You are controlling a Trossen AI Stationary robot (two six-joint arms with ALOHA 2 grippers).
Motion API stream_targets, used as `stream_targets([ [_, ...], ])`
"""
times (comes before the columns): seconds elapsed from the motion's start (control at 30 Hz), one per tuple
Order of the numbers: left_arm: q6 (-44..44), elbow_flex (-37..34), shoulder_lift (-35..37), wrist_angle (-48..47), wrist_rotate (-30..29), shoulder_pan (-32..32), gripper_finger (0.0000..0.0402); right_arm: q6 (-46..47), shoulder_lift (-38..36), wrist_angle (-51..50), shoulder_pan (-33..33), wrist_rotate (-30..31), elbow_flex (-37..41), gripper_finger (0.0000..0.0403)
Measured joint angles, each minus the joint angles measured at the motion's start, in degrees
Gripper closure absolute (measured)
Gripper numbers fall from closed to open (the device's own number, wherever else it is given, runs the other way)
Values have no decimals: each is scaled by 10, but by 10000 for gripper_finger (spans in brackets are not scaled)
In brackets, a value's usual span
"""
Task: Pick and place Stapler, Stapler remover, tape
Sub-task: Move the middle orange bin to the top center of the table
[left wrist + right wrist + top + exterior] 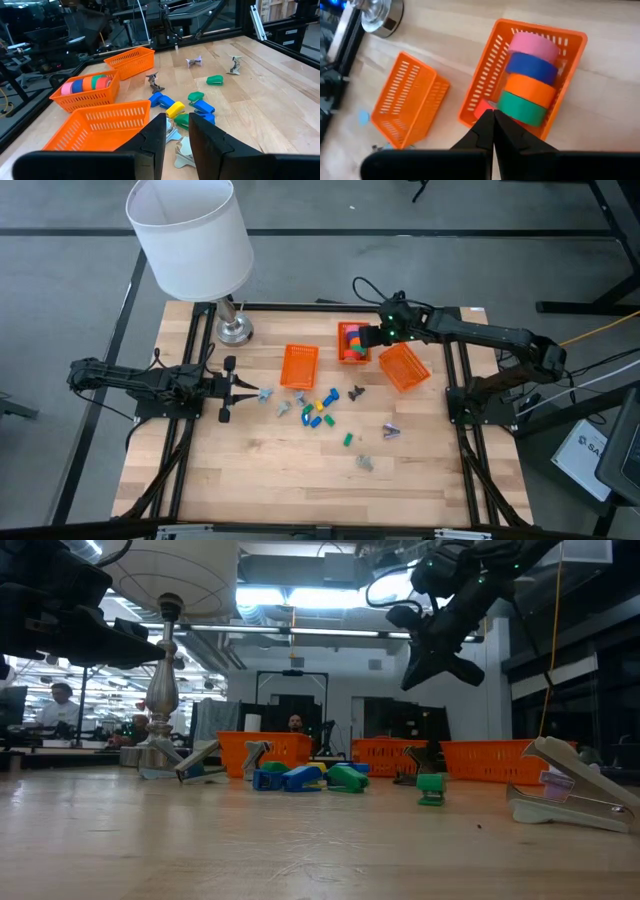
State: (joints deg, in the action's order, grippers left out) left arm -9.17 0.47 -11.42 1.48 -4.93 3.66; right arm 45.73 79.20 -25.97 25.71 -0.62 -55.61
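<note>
**Right gripper closed above the tape basket**

The right gripper (493,122) hangs over the middle orange basket (343,356), fingers pressed together, gripping nothing. Pink, blue, orange and green tape (529,75) rolls sit inside that basket. Farther from it, the left gripper (176,136) hovers partly parted above a grey staple remover (182,156), not gripping it.

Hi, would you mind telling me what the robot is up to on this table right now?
It is sorting desk items into three orange baskets. The right gripper, shut and empty, hangs over the middle basket, where the tape rolls stand in a row. The left gripper, slightly open, hovers beside the pile of small staplers and staple removers in the table's middle. The other two baskets look empty.
</note>
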Motion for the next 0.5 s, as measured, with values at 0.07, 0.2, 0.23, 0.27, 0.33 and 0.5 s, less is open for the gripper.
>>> stream_targets([
  [0.07, 0, 0, 0, 0, 0, 0, 324, 1, 0, 1, 0, 0, 0, 393],
  [0.2, 0, 0, 0, 0, 0, 0, 324, 1, 0, 1, -3, 0, 0, 393],
  [0.23, 0, 0, 0, 0, 0, 0, 323, 4, 0, 1, -4, 0, 0, 393],
  [0.27, 0, 0, 0, 0, 0, 0, 323, 9, 0, 1, -4, 0, 0, 393],
  [0.33, 0, 0, 0, 0, 0, 0, 322, 19, 0, 2, -4, -5, 0, 393],
  [0.5, 0, 0, 0, 0, 0, 0, 324, 18, 0, -1, -4, -9, 0, 393],
])
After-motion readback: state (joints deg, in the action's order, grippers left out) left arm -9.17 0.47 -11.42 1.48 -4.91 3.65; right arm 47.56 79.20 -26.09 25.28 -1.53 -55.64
